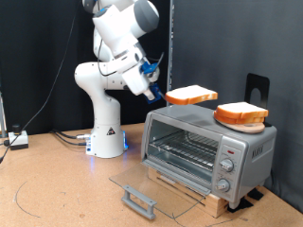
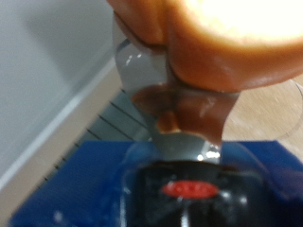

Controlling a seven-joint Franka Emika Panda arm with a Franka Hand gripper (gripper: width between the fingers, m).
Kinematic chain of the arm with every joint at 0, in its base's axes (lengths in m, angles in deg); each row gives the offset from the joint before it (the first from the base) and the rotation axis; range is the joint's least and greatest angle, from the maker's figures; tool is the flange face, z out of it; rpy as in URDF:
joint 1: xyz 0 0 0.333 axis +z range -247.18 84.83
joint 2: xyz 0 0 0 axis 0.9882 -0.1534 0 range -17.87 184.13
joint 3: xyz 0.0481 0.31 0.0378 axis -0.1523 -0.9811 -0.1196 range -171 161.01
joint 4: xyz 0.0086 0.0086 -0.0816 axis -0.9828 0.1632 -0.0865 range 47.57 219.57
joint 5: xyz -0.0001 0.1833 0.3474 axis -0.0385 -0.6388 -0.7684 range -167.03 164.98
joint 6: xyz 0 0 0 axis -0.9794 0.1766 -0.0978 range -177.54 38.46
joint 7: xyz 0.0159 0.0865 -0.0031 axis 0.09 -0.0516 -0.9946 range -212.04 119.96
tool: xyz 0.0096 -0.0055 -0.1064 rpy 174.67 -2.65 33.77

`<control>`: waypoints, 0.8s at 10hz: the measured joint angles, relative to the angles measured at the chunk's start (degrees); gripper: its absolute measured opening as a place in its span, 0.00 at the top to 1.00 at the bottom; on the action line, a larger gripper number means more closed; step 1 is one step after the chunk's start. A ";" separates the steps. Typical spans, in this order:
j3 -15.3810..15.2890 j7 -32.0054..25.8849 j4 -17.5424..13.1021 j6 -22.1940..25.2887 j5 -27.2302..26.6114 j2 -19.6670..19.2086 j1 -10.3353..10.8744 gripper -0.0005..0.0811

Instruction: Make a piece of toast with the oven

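Observation:
My gripper [image 1: 161,91] is shut on a spatula that carries a piece of toast [image 1: 192,95], a thick slice with a pale face and tan-orange crust. It holds the slice level in the air above the left part of the silver oven's [image 1: 241,151] top. The oven's glass door [image 1: 156,184] is dropped open and lies flat, with its grey bar handle [image 1: 139,200] at the front. The wire rack inside [image 1: 185,151] looks bare. In the wrist view the toast [image 2: 227,43] fills the top, resting on the spatula. Two similar slices lie stacked on a pale pinkish-beige plate on the oven's top.
The oven stands on a wooden slat base [image 1: 204,197]. The robot's white base [image 1: 106,132] stands to the exterior view's left of the oven. Cables and a small box [image 1: 19,140] lie at the far left. A black bracket [image 1: 258,87] stands behind the oven.

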 joint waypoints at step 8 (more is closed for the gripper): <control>7.06 -16.02 -0.68 -1.53 4.26 -5.07 -3.54 0.51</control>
